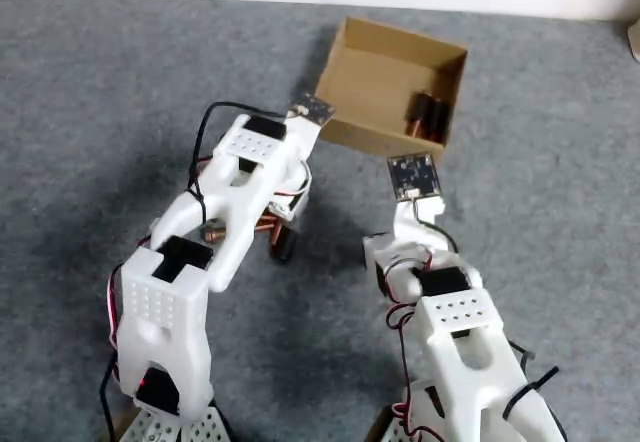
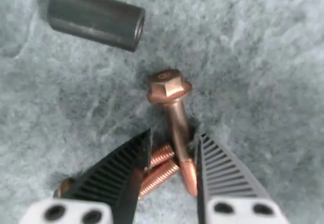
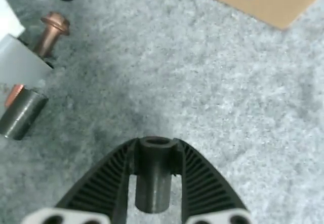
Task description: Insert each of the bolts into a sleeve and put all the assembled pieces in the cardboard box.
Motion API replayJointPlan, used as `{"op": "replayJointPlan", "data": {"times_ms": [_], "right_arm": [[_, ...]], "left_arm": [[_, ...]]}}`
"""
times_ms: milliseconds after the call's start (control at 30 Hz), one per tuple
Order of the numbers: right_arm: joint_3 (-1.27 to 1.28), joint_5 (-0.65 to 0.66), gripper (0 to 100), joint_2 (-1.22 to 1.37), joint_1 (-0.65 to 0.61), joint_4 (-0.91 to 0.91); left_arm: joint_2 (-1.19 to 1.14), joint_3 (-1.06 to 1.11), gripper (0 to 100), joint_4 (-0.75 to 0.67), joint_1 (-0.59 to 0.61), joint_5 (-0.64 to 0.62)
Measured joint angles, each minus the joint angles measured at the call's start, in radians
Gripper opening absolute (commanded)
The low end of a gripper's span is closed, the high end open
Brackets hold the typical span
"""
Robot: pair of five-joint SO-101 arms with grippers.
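**L hand astride a bolt, R hand clamped on a sleeve; box at far centre**

The grey bench (image 1: pixel 560 262) has wide bare room on the right and far left; the work sits mid-bench. The cardboard box (image 1: pixel 380 140) stands far, right of centre, open-topped. Its left corner is just beside the left arm (image 1: pixel 235 187). Two dark pieces (image 1: pixel 428 117) w/ copper ends lie inside against its right wall. The right arm (image 1: pixel 455 327) comes up from near right.

The left hand (image 2: pixel 173 134) has its fingers apart, straddling the shank of a copper bolt (image 2: pixel 171 89) on the bench. One finger is touching or just beside it; the other shows a gap.

The right hand (image 3: pixel 155 145) is clamped on a dark sleeve (image 3: pixel 154 183), open end pointing out past the fingertips, w/ bare bench ahead up to the box edge.

A loose sleeve (image 2: pixel 96 17) lies on its side just beyond the bolt head, not touching. Two more bolts (image 2: pixel 161 165) lie under the bolt's threaded end, between the fingers.
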State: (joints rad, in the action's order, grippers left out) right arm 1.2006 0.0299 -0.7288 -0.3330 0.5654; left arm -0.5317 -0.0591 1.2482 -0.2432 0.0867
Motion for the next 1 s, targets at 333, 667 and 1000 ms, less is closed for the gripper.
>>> {"op": "replayJointPlan", "data": {"times_ms": [333,667,1000], "right_arm": [[0.0,0.0,0.4,0.0,0.0,0.0],[0.0,0.0,0.4,0.0,0.0,0.0],[0.0,0.0,0.4,0.0,0.0,0.0]], "left_arm": [[-0.012,0.0,1,0.018,-0.025,0.086],[0.146,0.118,1,0.028,-0.035,0.183],[0.888,0.738,1,-0.39,-0.043,0.183]]}}
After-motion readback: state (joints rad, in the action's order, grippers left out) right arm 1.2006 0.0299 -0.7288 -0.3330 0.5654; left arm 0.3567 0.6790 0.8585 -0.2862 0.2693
